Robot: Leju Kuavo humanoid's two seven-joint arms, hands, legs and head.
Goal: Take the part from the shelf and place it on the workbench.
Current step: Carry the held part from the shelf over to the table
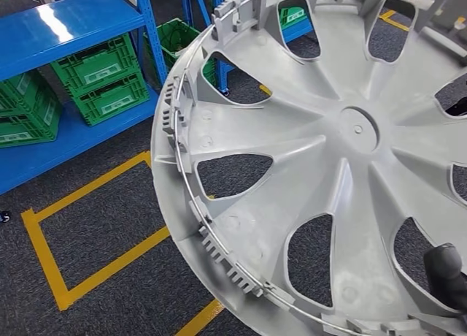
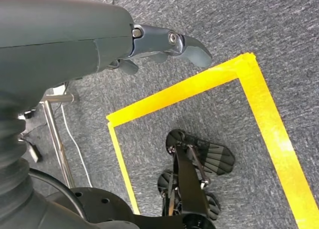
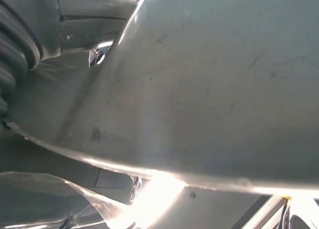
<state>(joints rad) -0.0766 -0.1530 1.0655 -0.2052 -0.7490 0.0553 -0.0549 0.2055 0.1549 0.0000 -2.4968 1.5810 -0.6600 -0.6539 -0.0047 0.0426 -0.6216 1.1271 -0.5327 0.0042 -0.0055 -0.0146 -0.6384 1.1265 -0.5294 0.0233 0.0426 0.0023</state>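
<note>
One large grey plastic wheel cover (image 1: 330, 168) with spoke-shaped cutouts. Several green plastic slatted crates, including three (image 1: 102, 77) on the blue metal shelf rack (image 1: 66, 22) at far left, one (image 1: 176, 40) just right of its upright. One dark robot hand (image 1: 447, 274) at near right.

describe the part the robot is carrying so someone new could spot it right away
In the head view, in front of the blue shelving with green crates, a large grey plastic wheel cover is held by the right hand. Curved spoke openings, a round hub and rim clips set it apart.
</note>
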